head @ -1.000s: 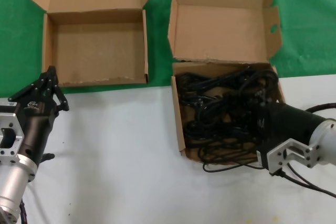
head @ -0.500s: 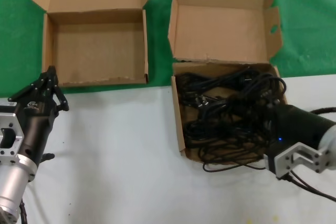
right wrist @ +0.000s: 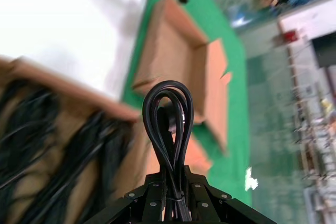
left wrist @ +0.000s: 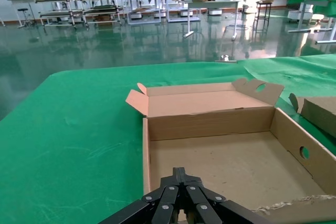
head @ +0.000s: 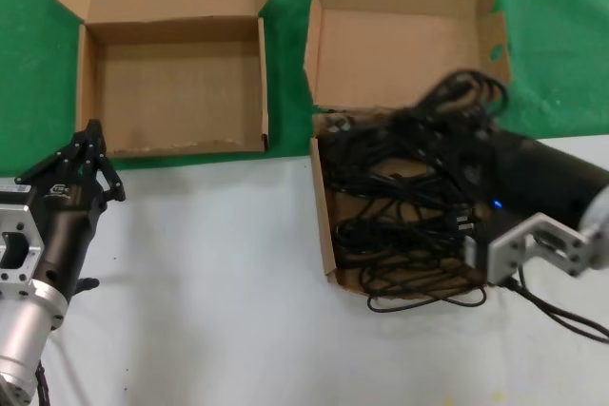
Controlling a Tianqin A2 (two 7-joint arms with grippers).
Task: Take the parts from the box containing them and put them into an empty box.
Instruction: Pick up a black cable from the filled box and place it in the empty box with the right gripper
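At the left edge of the white counter [head: 219, 263], the left gripper [head: 92, 130] is waiting just in front of the empty box [head: 171, 92], its fingers [left wrist: 178, 192] pressed together to a point and holding nothing; the wrist view is looking straight into that bare cardboard tray. To the right, the box containing the parts [head: 324, 216] is sitting with its flapped lid standing open behind it, and this is where the scene is changing. A second ago the right gripper [right wrist: 170, 192] was lying low among the pile; half a second ago it was starting to rise; now it is lifting up and back toward the lid, dragging a bunch of the parts [head: 409, 187] with it, so that several cords are arching above the box rim while others are trailing down inside. One loop is also spilling over the near wall onto the counter.

The right wrist view is showing the fingers pinching a folded loop of cord, the bend of that loop [right wrist: 169, 108] standing straight up out of the closed tips. The grasp appears to be holding, so the first pick is likely under way. Because the cords are lying close together, the lift may be pulling more than one free, and the carry leftward across to the empty box is not yet begun.
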